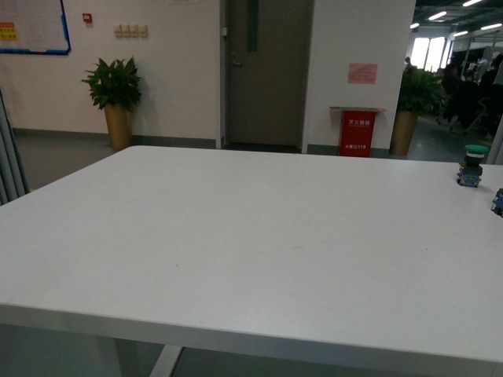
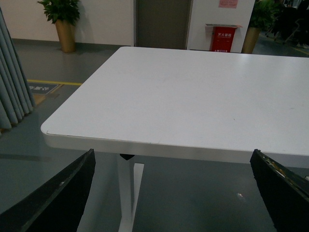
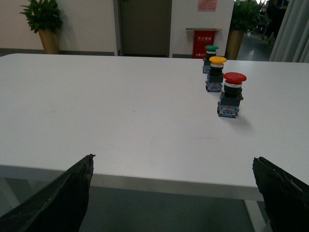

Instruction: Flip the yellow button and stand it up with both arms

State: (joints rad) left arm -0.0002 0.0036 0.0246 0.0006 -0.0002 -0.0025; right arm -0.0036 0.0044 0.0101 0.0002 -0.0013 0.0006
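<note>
The yellow button (image 3: 216, 73) stands upright with its cap up on the white table (image 3: 120, 111). It sits between a green-capped switch (image 3: 210, 58) behind it and a red-capped switch (image 3: 231, 95) in front. My right gripper (image 3: 173, 193) is open and empty, held off the table's near edge, well short of the buttons. My left gripper (image 2: 171, 193) is open and empty, below and in front of the table's left corner (image 2: 53, 130). In the front view neither arm shows and the yellow cap is out of view.
The green switch (image 1: 471, 165) stands near the table's far edge in the front view. A blue block (image 1: 498, 202) is cut by the frame edge. Grey curtains (image 2: 12, 92) hang left of the table. A table leg (image 2: 126, 193) is under the corner.
</note>
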